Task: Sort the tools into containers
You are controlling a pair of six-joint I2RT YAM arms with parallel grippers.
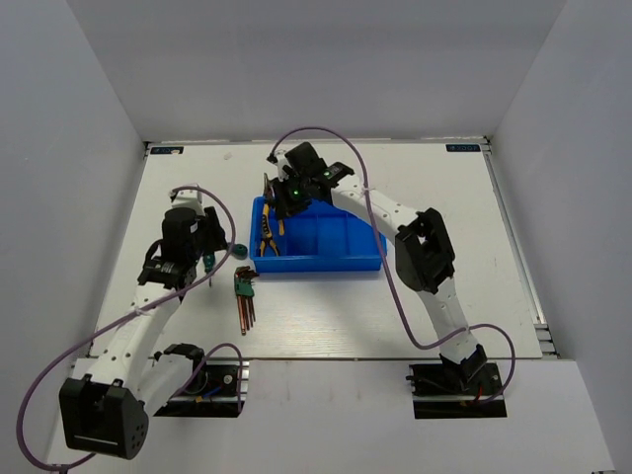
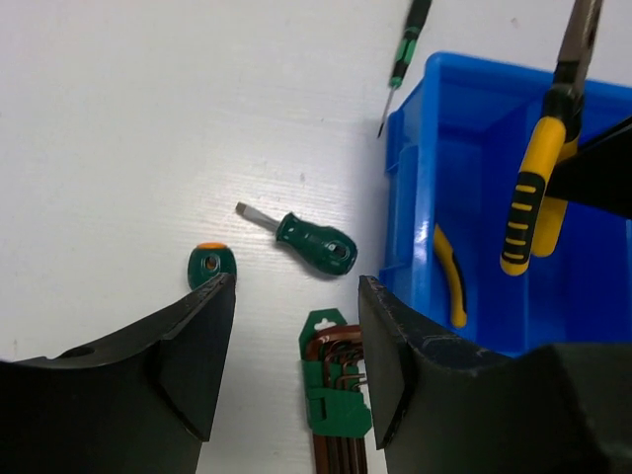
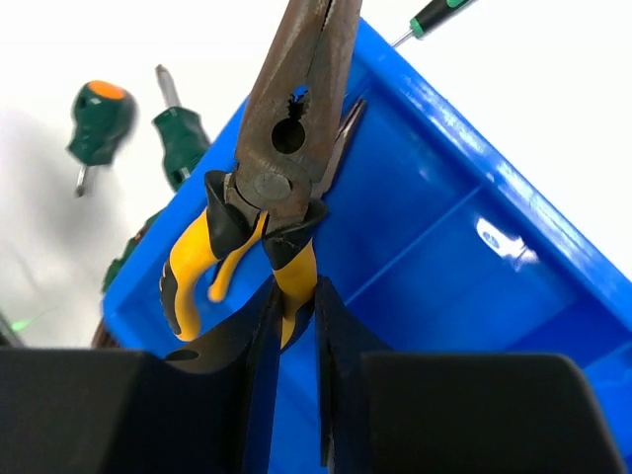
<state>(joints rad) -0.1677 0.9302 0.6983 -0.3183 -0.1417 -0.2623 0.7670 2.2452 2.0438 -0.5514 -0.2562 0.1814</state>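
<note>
Top: right gripper [image 1: 284, 202] sits over the left end of the blue tray [image 1: 346, 265], clamped on the pliers [image 1: 268, 235]. They hang yellow handles down into the leftmost compartment. Left gripper [image 1: 209, 255] is well above the table, just left of the tray. The hex keys [image 1: 244, 296] lie on the table in front of the tray's left corner.

Left wrist: left gripper [image 2: 296, 360] is released, fingers [image 2: 197, 365] spread wide and gripping nothing. The hex keys [image 2: 336, 385] lie below, between the fingers. The green stubby screwdriver [image 2: 316, 244] lies flat on the table beside the tray wall [image 2: 415, 197], with an orange-capped stubby [image 2: 212, 265] near it. The thin driver [image 2: 405, 54] lies on the table by the tray's far corner. The pliers [image 2: 538, 197] hang over the tray. A second yellow handle [image 2: 449, 281] lies inside that compartment.

Right wrist: right gripper [image 3: 294, 296] pinches one pliers [image 3: 291, 148] handle, jaws nearly together, nose pointing away. The tray [image 3: 444, 197] is below. The two stubbies [image 3: 178, 128] [image 3: 99, 114] and the thin driver [image 3: 434, 15] are outside it, on the table.
</note>
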